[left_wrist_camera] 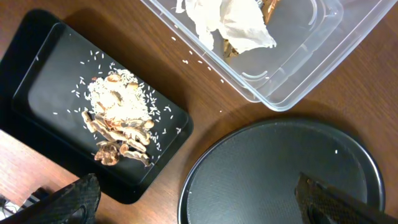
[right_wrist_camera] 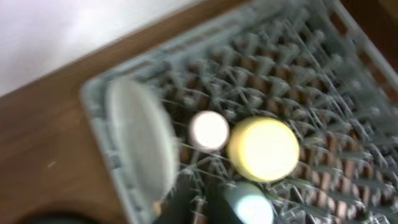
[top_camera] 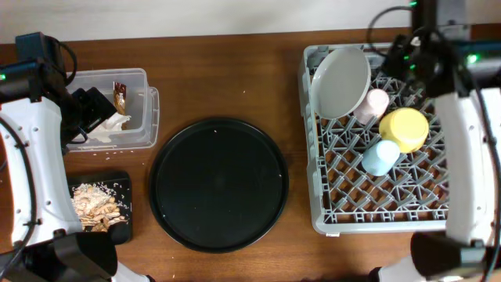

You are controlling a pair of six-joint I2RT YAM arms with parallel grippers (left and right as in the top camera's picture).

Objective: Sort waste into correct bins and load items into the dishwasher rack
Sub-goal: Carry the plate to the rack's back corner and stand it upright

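The clear tub (top_camera: 145, 106) holds the crumpled white tissue (top_camera: 109, 125) and the brown-gold wrapper (top_camera: 119, 95). In the left wrist view the tub (left_wrist_camera: 298, 68), tissue (left_wrist_camera: 233, 25) and wrapper (left_wrist_camera: 268, 7) show at the top. The flat black tray (top_camera: 121, 184) holds food scraps (top_camera: 94, 207), which the left wrist view (left_wrist_camera: 118, 118) also shows. The grey rack (top_camera: 383, 211) holds the grey plate (top_camera: 340, 82) on edge, the pink cup (top_camera: 377, 102), the yellow bowl (top_camera: 405, 128) and the blue cup (top_camera: 381, 157). My left gripper (top_camera: 92, 111) (left_wrist_camera: 199, 208) is open and empty. My right gripper (top_camera: 405, 59) (right_wrist_camera: 208, 202) hangs over the rack, blurred, with its fingers close together.
A large round black tray (top_camera: 219, 184) lies mid-table between the bins and the rack, and shows under my left fingers (left_wrist_camera: 280, 168). A few rice grains lie on the wood beside the black tray (left_wrist_camera: 37, 74). The rack (right_wrist_camera: 323, 74) fills the right wrist view.
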